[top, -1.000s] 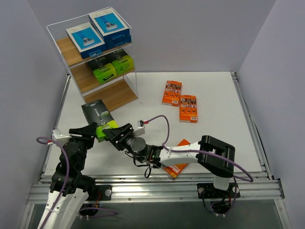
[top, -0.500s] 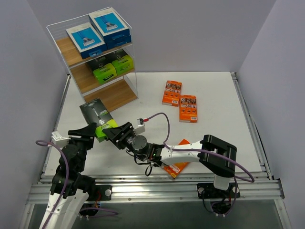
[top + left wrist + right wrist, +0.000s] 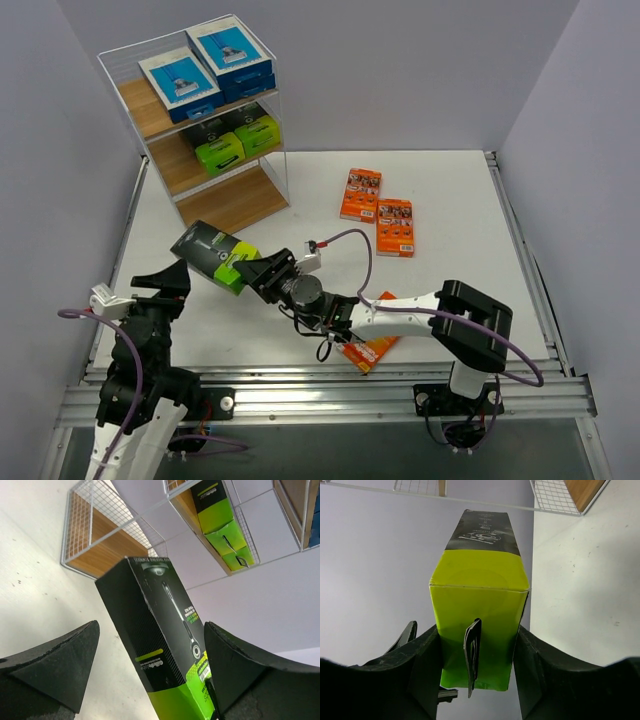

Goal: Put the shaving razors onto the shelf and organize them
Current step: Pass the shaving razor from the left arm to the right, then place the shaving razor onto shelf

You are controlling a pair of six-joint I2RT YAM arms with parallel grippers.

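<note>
- White tabletop (image 3: 450, 190): flat black razor pack with lime-green end (image 3: 212, 254) held above it, near the wooden wire-framed shelf (image 3: 235, 200).
- Right gripper (image 3: 260, 272) clamps the green end.
- Left gripper (image 3: 163, 281) gapes wide, touching nothing.

L gripper (image 3: 150, 627) jaws wide. Blk/lime razor pack (image 3: 160, 645) betw. fingers (image 3: 55, 665), tilted, lime end nearest cam. Clear gap one side; other side can't tell. Behind: shelf (image 3: 102, 545), wood boards, wire frame, more blk/lime packs (image 3: 220, 520) on a tier
</note>
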